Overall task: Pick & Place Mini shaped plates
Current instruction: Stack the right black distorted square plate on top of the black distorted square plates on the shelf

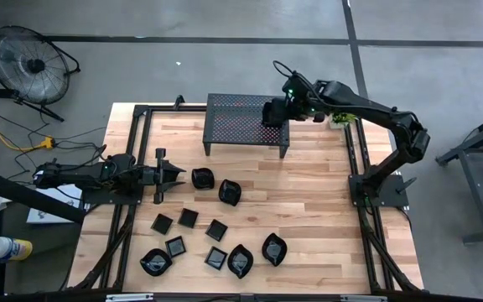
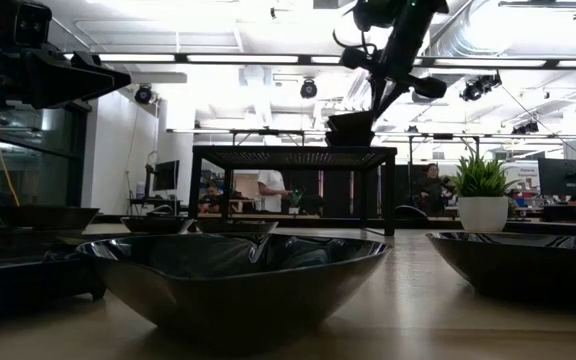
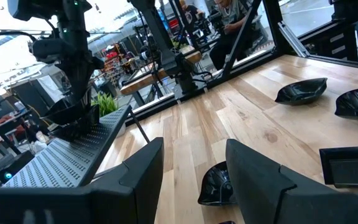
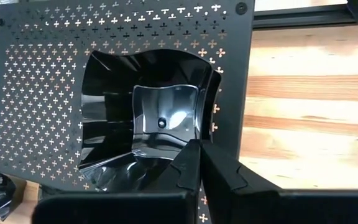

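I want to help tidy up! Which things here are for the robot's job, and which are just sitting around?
For the job:
- mini plates on the table
- wavy plate pinched by the right end effector over the rack
- perforated rack
- left end effector, waiting open

Just sitting around:
- floor fan
- potted plant

Open-plan lab — ceiling ducts (image 2: 488, 40), strip lights (image 2: 238, 58), workbenches (image 3: 160, 74)

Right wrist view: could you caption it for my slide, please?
Right gripper shut on a wavy-edged plate atop the perforated rack.
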Tool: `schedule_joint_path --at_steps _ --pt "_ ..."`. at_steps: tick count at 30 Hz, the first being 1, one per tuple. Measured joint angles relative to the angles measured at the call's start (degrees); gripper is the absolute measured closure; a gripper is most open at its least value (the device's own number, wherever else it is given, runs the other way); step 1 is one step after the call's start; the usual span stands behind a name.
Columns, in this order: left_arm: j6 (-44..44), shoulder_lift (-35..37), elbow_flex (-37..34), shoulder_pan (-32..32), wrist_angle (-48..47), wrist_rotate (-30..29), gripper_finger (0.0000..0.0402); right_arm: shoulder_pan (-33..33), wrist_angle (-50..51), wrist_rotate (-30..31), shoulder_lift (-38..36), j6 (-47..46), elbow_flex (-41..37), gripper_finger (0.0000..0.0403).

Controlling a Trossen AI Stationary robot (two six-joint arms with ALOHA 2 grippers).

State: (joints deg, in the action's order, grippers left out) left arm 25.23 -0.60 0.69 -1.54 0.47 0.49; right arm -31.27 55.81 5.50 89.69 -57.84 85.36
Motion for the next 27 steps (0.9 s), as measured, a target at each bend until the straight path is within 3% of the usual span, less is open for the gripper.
schedule_joint_path --at_steps 27 --pt "-0.01 0.0 0.0 0.01 0.0 0.01 0.0231 1.07 -0.85 0.55 0.11 1.14 0.04 0.0382"
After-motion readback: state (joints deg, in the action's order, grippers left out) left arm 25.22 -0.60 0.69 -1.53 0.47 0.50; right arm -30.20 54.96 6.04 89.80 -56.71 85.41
